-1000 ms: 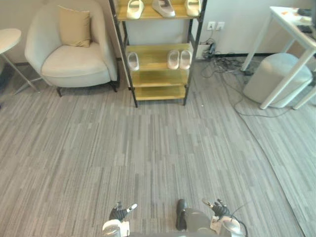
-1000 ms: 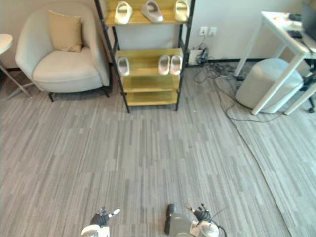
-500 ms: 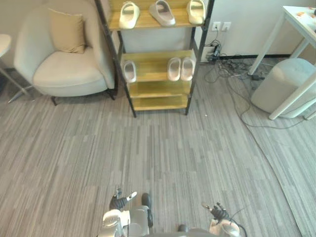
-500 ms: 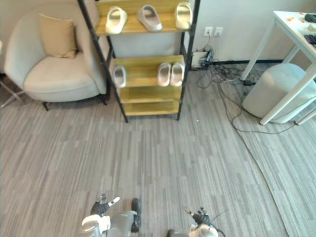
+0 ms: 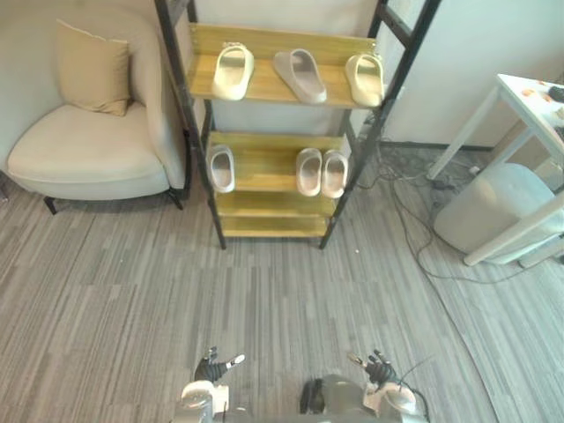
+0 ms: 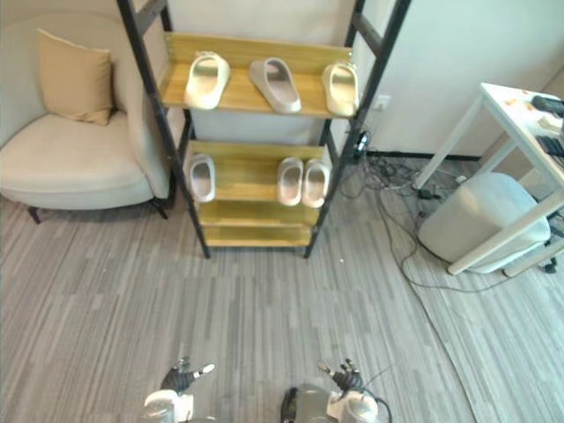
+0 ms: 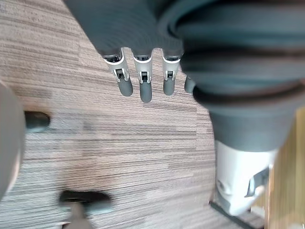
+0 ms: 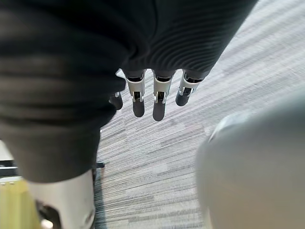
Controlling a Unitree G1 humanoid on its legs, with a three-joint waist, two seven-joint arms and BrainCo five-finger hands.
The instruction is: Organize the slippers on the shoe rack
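Standing off from the rack, nothing picked up yet.

Left hand (image 5: 214, 369) and right hand (image 5: 377, 367) hang low over the floor (image 5: 282, 300), fingers (image 7: 145, 88) loosely straight and gripping nothing, probably because the shoe rack (image 5: 182, 106) is out of reach. On its middle shelf a lone slipper (image 5: 221, 167) lies apart from a pair (image 5: 308, 171). Above, a skewed grey slipper (image 5: 299, 75) separates the left cream slipper (image 5: 233, 71) from the right cream slipper (image 5: 365, 77).

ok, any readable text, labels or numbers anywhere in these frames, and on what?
None readable.
The slippers and shoe rack show no print.
The small items on the white table are too small to tell.
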